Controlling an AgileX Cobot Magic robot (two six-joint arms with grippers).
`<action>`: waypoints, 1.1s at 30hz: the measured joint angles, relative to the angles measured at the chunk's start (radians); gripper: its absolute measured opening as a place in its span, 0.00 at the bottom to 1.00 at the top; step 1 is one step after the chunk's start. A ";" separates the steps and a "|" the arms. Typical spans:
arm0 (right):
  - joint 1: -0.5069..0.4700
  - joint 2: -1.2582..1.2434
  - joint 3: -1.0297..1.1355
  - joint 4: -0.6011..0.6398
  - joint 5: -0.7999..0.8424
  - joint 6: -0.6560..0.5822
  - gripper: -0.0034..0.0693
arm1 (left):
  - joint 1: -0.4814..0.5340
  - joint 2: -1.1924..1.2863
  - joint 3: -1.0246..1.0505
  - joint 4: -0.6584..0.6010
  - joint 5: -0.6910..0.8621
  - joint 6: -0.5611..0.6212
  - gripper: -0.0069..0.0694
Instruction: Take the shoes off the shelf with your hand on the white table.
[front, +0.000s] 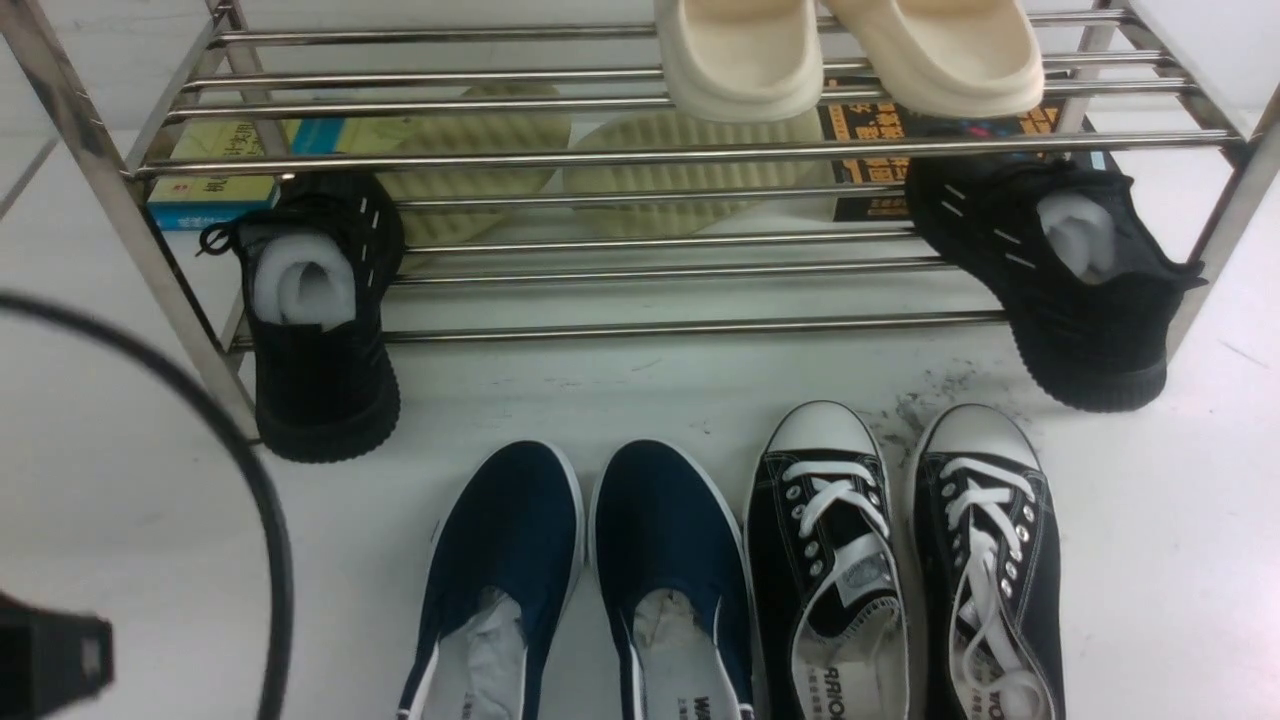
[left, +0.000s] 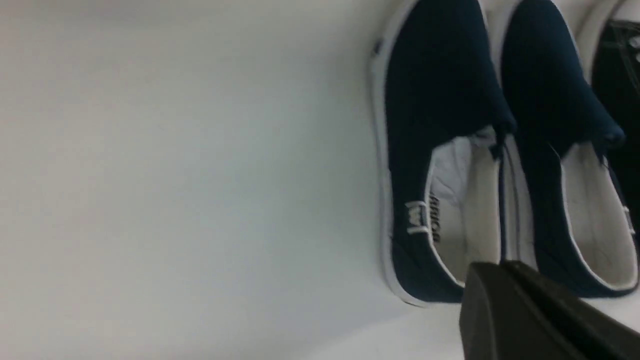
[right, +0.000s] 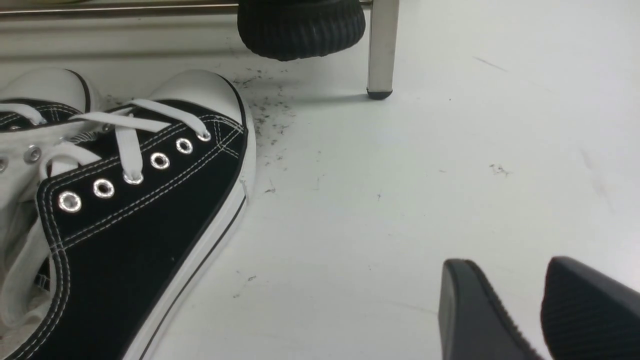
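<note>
So the navy slip-ons (front: 590, 580) are already down on the white bench (front: 120, 560), side by side, toes pointing at the shelf (front: 690, 155), well clear of its bars. Right next to them sits a pair of black lace-ups (front: 905, 570), also on the bench. I'd say the navy pair is done.

What's left on the rack: two black knit sneakers (front: 320, 320) hanging off the lower tier at either end, heels drooping toward the bench, and cream slippers (front: 850, 50) up top. Whether those are meant to come off too, can't say.

The left hand (left: 505, 280) is clenched with nothing in it, up above the open bench to the left of the navy shoes. The right hand (right: 542, 305) has its fingers parted with a visible gap, holding nothing, low over bare bench beside the lace-ups.

Room-wise: loads of open bench on the far left and the far right. The middle strip is packed with four shoes in a row, and the shelf's slanted legs and low front bar box in anything reaching for those sneakers.
</note>
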 joint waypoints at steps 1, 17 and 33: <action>0.000 0.000 0.000 0.000 0.000 0.000 0.38 | 0.000 -0.032 0.060 -0.036 -0.034 0.008 0.11; 0.000 0.000 0.000 0.000 0.000 0.000 0.38 | 0.000 -0.139 0.342 -0.166 -0.436 0.133 0.13; 0.000 0.000 0.000 0.000 0.000 0.000 0.38 | 0.000 -0.141 0.352 0.119 -0.464 0.131 0.14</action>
